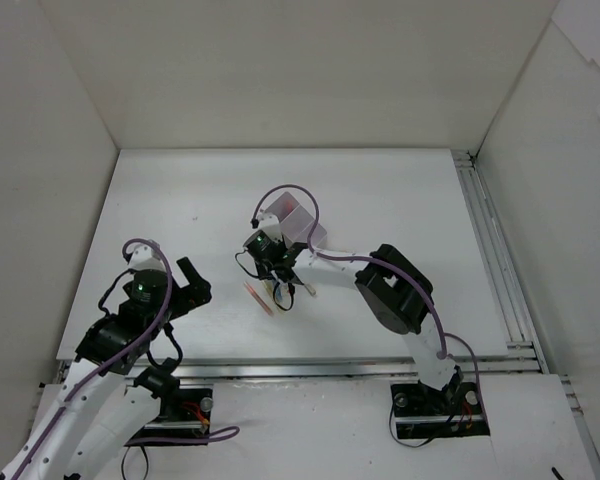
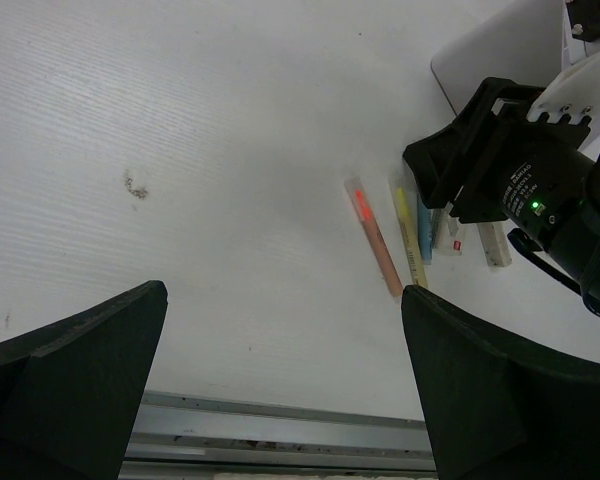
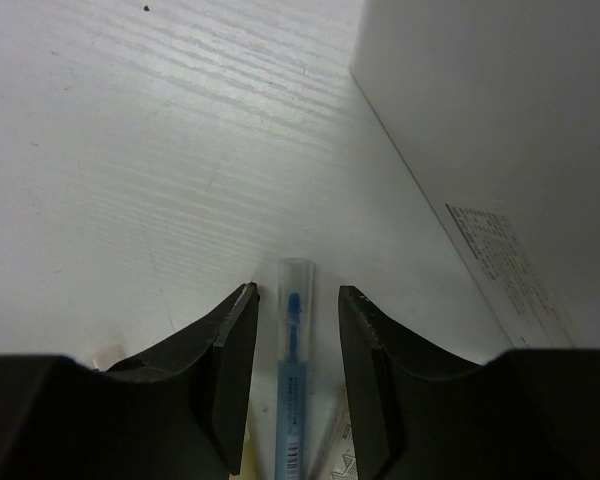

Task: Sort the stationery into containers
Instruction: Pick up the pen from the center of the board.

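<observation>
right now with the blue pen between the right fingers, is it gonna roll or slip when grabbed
The blue pen looks round and smooth, so it could roll if one finger of the right gripper touches first. Thin and apparently rigid, it should lift without bending. Its glossy clear end may slip.

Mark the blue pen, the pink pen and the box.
blue pen [image 3: 293, 400], right wrist view, middle of the barrel.
pink pen [image 2: 375, 238], left wrist view, middle of the barrel.
box [image 1: 298, 222], top external view, side wall.
</observation>
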Robot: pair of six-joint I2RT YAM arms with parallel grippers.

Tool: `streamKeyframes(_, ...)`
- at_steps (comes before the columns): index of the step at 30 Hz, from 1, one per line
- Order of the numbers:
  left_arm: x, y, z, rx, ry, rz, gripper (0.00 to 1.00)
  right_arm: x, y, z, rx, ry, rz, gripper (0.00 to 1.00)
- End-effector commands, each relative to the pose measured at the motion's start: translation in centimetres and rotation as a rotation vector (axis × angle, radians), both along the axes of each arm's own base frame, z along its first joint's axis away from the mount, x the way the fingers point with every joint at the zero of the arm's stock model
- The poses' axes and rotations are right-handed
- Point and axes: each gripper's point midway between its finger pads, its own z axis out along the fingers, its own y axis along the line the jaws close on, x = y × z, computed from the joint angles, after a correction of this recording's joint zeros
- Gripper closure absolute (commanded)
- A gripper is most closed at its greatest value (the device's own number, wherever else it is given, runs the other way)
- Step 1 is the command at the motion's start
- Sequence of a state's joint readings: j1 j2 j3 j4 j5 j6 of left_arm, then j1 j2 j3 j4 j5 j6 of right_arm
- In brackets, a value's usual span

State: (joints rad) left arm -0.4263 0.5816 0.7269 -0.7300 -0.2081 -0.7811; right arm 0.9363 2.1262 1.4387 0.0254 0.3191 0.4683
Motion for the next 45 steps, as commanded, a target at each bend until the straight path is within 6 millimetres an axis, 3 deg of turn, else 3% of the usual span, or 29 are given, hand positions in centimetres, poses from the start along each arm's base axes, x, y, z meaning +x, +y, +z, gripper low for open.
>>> streamKeyframes(1,0.4,-0.1,0.8,-0.009,-0.024,0.004,0.00,-0.2,0.7,1.7,0.032,0.038,0.012,0.65)
streamKeyframes(14,0.4,-0.2,0.8,-0.012,-0.024,0.000,0.00,-1.6,-0.8,1.2,-0.067,0.139,0.039,0.64)
streamKeyframes(23,0.3,-0.1,0.6,-0.008,-0.023,0.004,0.00,-1.0,-0.1,0.2,-0.061,0.165,0.051,0.74)
streamKeyframes(26,0.3,-0.1,0.6,-0.009,-0.022,0.002,0.00,-0.9,0.3,0.7,-0.047,0.163,0.057,0.84)
streamKeyframes(27,0.3,-0.1,0.6,-0.009,-0.023,0.005,0.00,-0.8,0.4,1.3,-0.038,0.153,0.058,0.92)
streamKeyframes(30,0.4,-0.1,0.8,-0.008,-0.028,0.002,0.00,-0.5,0.5,2.9,-0.025,0.121,0.068,1.00)
streamKeyframes(38,0.8,-0.3,0.8,-0.001,-0.030,-0.008,0.00,0.9,2.0,9.6,0.063,-0.018,0.129,1.00)
streamKeyframes(41,1.0,-0.4,1.0,0.004,-0.034,-0.012,0.00,1.4,4.0,14.3,0.194,-0.130,0.198,1.00)
streamKeyframes(43,1.1,-0.4,1.0,0.008,-0.035,-0.014,0.00,0.9,4.3,16.7,0.287,-0.207,0.264,1.00)
streamKeyframes(44,1.2,-0.5,1.1,0.008,-0.036,-0.016,0.00,1.3,5.5,19.9,0.403,-0.311,0.299,1.00)
streamKeyframes(45,1.2,-0.5,1.2,0.009,-0.037,-0.017,0.00,0.2,5.1,20.4,0.439,-0.328,0.377,1.00)
